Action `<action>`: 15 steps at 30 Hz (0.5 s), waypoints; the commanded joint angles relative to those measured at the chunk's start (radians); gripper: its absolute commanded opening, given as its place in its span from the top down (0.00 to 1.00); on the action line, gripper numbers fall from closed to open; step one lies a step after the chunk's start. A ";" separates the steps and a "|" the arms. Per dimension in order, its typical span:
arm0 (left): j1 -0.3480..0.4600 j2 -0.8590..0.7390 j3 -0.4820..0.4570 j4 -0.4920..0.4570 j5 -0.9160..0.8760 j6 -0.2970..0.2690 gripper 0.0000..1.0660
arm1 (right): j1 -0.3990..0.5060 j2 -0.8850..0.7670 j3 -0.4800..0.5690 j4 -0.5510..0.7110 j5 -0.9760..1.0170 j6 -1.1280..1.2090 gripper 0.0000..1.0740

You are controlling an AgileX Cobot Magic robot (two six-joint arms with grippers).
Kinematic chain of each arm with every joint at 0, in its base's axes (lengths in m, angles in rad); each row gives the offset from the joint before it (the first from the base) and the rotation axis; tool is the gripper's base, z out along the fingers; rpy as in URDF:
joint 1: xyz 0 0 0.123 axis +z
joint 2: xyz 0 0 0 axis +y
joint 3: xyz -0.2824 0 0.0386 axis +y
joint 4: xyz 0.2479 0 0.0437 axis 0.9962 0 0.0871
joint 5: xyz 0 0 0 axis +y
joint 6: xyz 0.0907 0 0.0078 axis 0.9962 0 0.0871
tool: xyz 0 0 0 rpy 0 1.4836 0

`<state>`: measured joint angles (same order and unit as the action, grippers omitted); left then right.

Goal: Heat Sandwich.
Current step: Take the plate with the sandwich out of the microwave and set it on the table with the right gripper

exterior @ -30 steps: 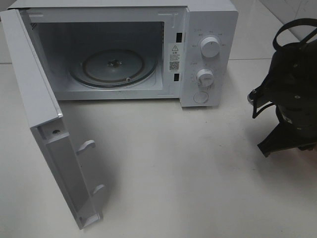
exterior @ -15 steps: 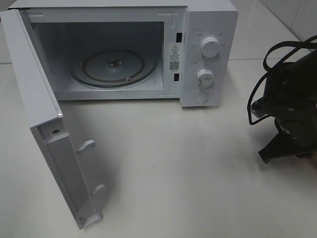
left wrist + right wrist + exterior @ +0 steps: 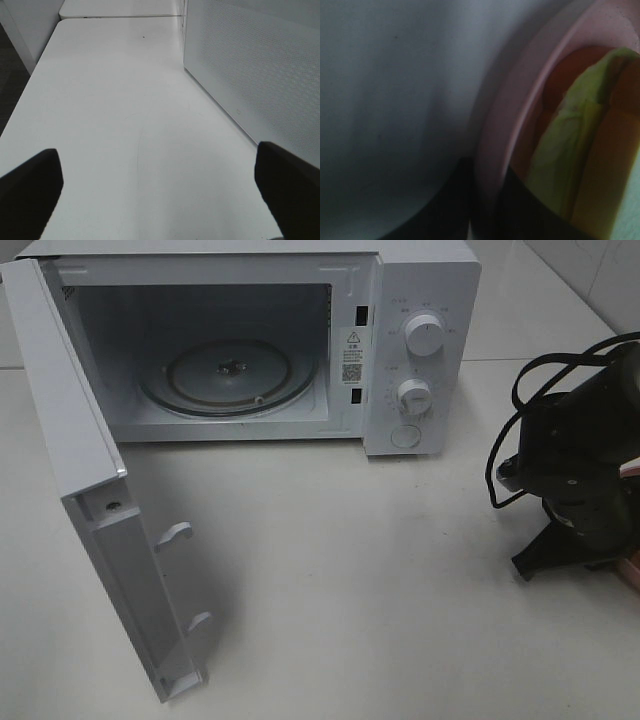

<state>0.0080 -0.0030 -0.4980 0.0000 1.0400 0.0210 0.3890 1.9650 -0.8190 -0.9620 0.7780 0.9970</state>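
Over the last second the right arm has swung lower and a little left at the right edge of the high view, its cables now looping above it, and a sliver of pink has come into sight beside it at the frame's edge.

The right tool (image 3: pixel 487 210) is nearly pressed together, its dark fingers one on each side of the rim of the plate (image 3: pixel 520 100), so it appears to be pinching that rim. On the plate, just beyond the rim, lies the sandwich (image 3: pixel 570 150): pale green-yellow filling between orange-tan crust edges, seen close and blurred. In the high view only the plate's edge (image 3: pixel 632 570) shows, at the far right of the worktop (image 3: pixel 380 590); the sandwich itself is out of frame there.

From the right tool, the microwave (image 3: pixel 420 340) lies to the left and farther back, well apart. Its door (image 3: pixel 90 490) stands wide open on the left, and the glass turntable (image 3: pixel 230 375) inside is bare. The right arm is much the nearer to the sandwich, so the plate would likely travel left and away into the cavity.

The left tool (image 3: pixel 160 190) is spread wide over bare worktop beside the door, holding nothing.
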 commanded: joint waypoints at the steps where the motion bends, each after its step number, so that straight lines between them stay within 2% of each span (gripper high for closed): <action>1: 0.003 -0.026 0.003 -0.006 -0.004 0.000 0.06 | -0.006 0.003 -0.004 -0.023 0.026 0.014 0.89; 8: 0.003 -0.026 0.003 -0.006 -0.004 0.000 0.06 | -0.006 0.003 -0.004 -0.017 0.038 0.012 0.83; 11: 0.003 -0.026 0.003 -0.006 -0.004 0.000 0.06 | -0.005 -0.002 -0.009 0.011 0.044 -0.018 0.73; 13: 0.003 -0.026 0.003 -0.006 -0.004 0.000 0.06 | -0.005 -0.004 -0.009 0.016 0.042 -0.025 0.70; 14: 0.003 -0.026 0.003 -0.006 -0.004 0.000 0.06 | -0.004 -0.016 -0.009 0.032 0.038 -0.048 0.63; 15: 0.003 -0.026 0.003 -0.006 -0.004 0.000 0.06 | -0.004 -0.022 -0.009 0.039 0.037 -0.058 0.60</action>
<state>0.0080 -0.0030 -0.4980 0.0000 1.0400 0.0210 0.3890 1.9600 -0.8250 -0.9390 0.8040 0.9720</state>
